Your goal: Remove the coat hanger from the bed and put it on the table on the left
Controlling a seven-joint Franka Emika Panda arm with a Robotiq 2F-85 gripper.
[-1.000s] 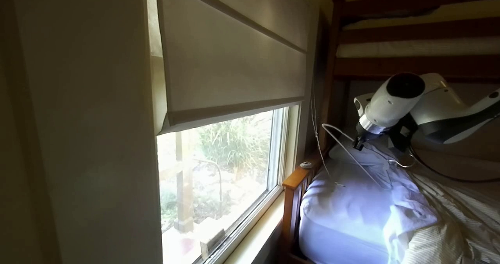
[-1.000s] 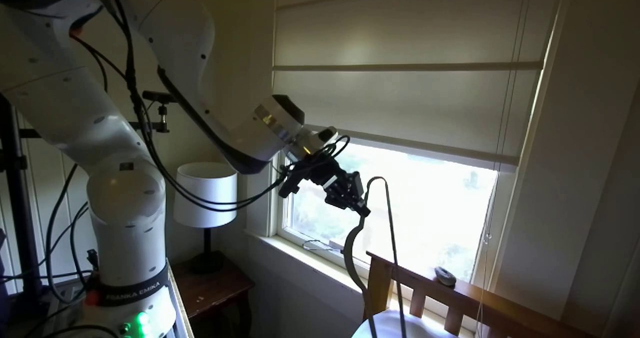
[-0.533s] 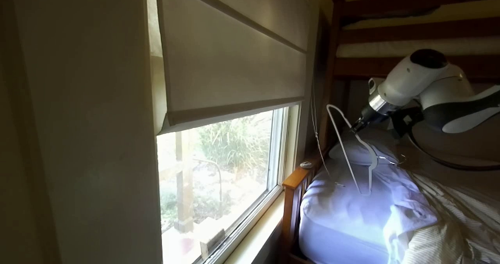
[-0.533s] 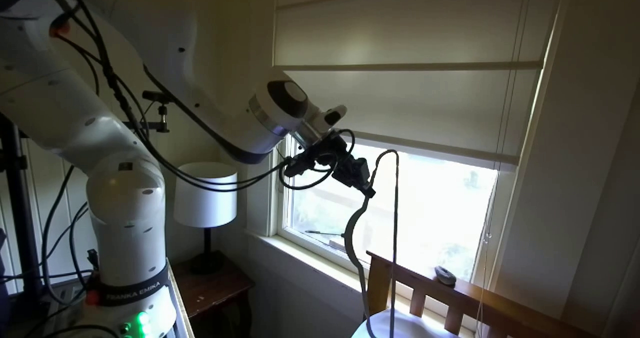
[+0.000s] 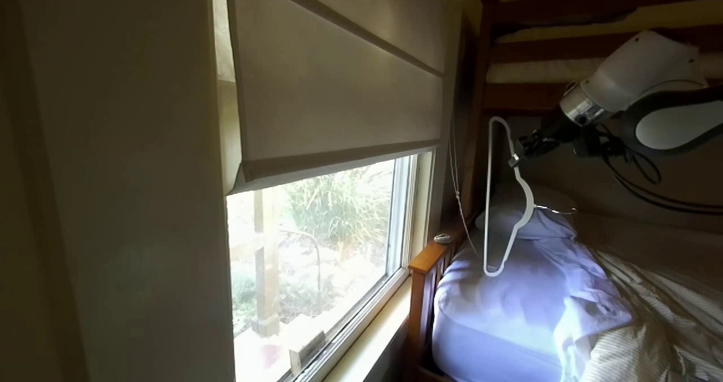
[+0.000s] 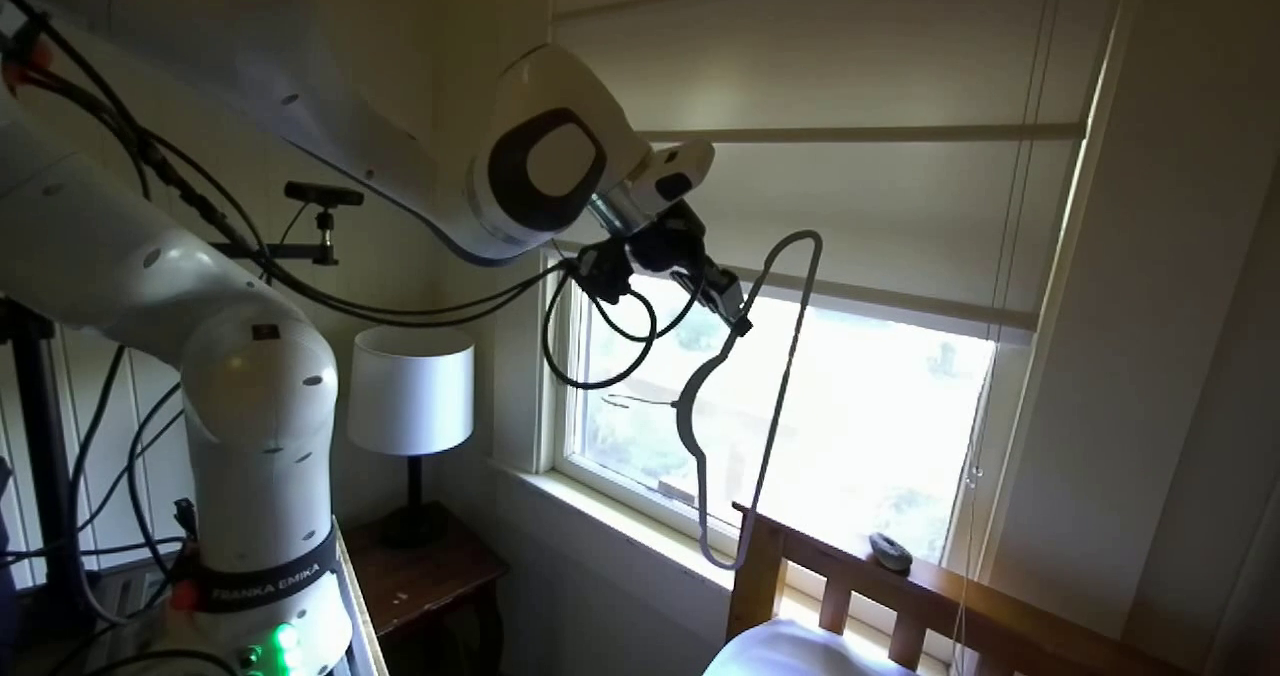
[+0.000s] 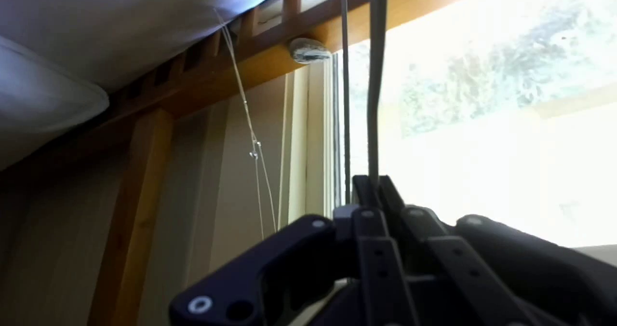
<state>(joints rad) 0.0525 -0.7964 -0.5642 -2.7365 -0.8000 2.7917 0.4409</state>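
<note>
A: In an exterior view, what has changed at the frame's right?

B: The coat hanger [image 5: 530,201] hangs higher and more upright than half a second ago, its hook [image 5: 551,208] pointing right. The claw [image 5: 515,159] pinches its upper side, over the bed [image 5: 508,320].

A: Fully off it?

B: Hard to judge there. In an exterior view the lamp [image 6: 411,391] stands left of centre, and the hanger's low end, below centre, shows apart from the white bedding [image 6: 800,651] at the bottom edge. So the lift looks done; carrying probably comes next.

A: Carrying where?

B: Likely back down onto the bed, by the window.

A: And the wrist view?

B: It lacks the hook, yet shows the grip most closely: near centre the claw clamps one strand of the hanger, while another strand runs just left, seemingly free.
</note>
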